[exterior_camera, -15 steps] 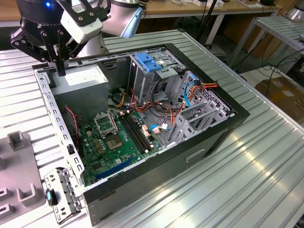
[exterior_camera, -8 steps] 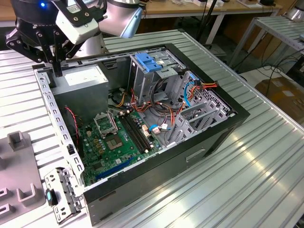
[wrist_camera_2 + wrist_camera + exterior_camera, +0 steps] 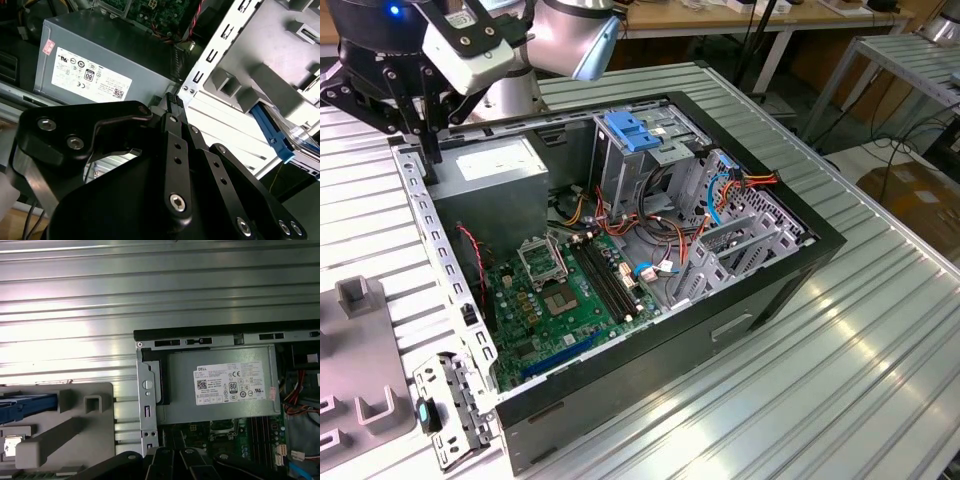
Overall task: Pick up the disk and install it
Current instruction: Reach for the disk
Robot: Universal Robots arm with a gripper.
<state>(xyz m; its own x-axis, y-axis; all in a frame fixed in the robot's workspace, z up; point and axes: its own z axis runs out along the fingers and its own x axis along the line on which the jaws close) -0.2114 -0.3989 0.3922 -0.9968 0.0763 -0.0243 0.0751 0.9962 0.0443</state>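
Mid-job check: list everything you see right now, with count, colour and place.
computer case: one, black, open, on the table
power supply: one, grey with a white label, in the case corner below the arm
motherboard: one, green, on the case floor
drive cage: one, bare metal, blue latch on top
cables: several, red, orange and blue, beside the cage
fixture: one, grey, outside the case at the exterior view's left
disk: one, blue-framed, on the fixture
table: one, ribbed silver
arm: one, silver-grey, behind the case
claw: one, black, over the case edge by the power supply
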